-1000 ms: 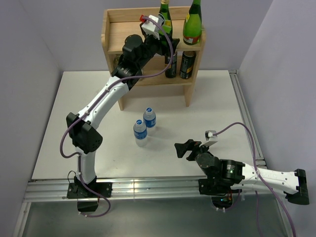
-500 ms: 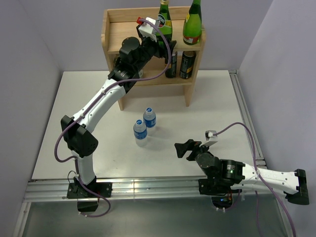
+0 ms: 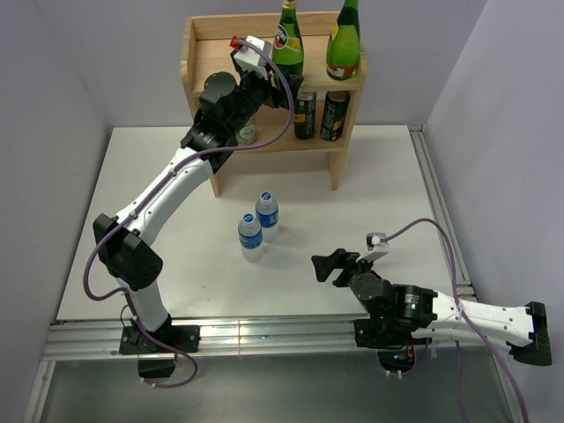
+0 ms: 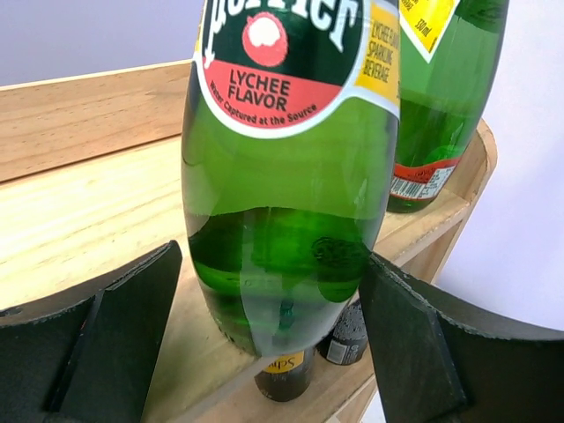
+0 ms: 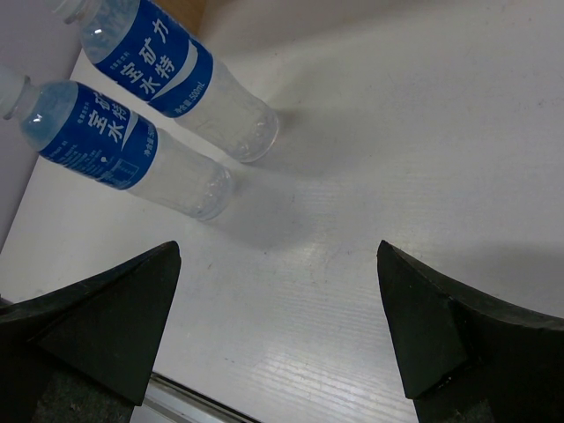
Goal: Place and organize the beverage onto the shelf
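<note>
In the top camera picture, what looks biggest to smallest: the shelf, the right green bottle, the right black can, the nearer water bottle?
1. shelf
2. right green bottle
3. right black can and nearer water bottle: too alike to rank.

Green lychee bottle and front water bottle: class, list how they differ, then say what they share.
The green lychee bottle stands on the shelf's top board; the front water bottle stands on the table. The lychee bottle is green with a red label band; the water bottle is clear with a blue label. Both stand upright.
</note>
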